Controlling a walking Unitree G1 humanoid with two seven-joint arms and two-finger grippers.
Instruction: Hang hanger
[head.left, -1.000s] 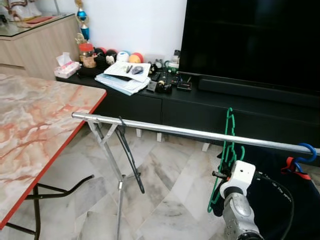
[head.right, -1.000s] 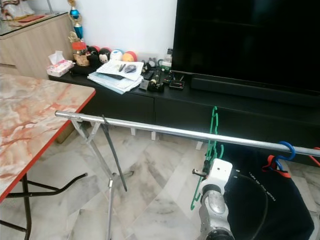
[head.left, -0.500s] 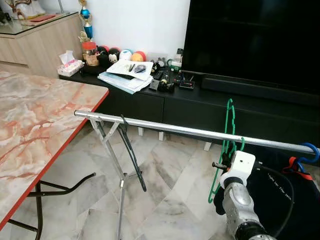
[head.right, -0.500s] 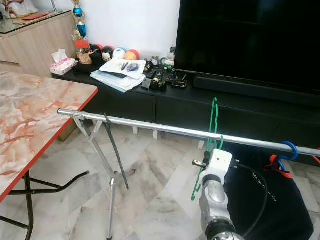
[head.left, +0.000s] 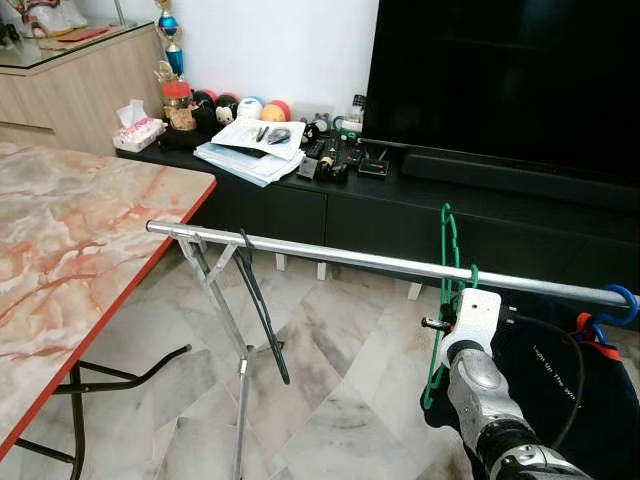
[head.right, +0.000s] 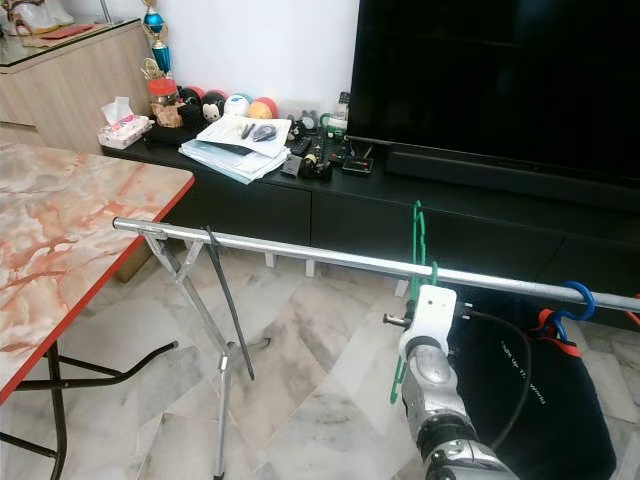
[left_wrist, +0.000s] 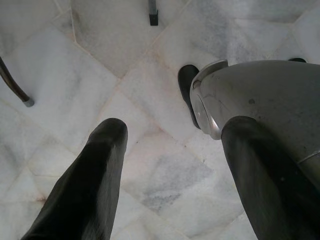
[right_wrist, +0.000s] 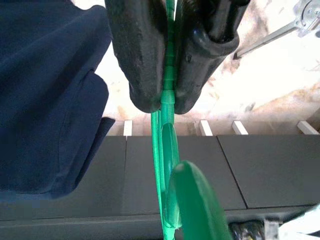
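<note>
We see a bright green hanger (head.left: 447, 290) against a silver rail (head.left: 330, 256), with a blue hook (head.left: 618, 300) and a dark navy cloth (head.left: 560, 390) at the rail's far end. Our worktop (head.left: 70, 260) is cream marble veined in orange with a red edge, and the floor (head.left: 330, 390) is pale grey-white marble tile. Black covers the TV (head.left: 500, 80), the cabinet (head.left: 400, 215) and the pincer fingers (right_wrist: 137, 55), while our arm (head.left: 480, 390) is silver with a white block.

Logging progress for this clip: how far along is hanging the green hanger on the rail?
Done: a blue hanger already hooks the metal rail. In hand: the right gripper is clamped on the green hanger, held against the rail; whether its hook has caught is unclear. Left: seat the hook and release. The left gripper hangs open over the floor.
</note>
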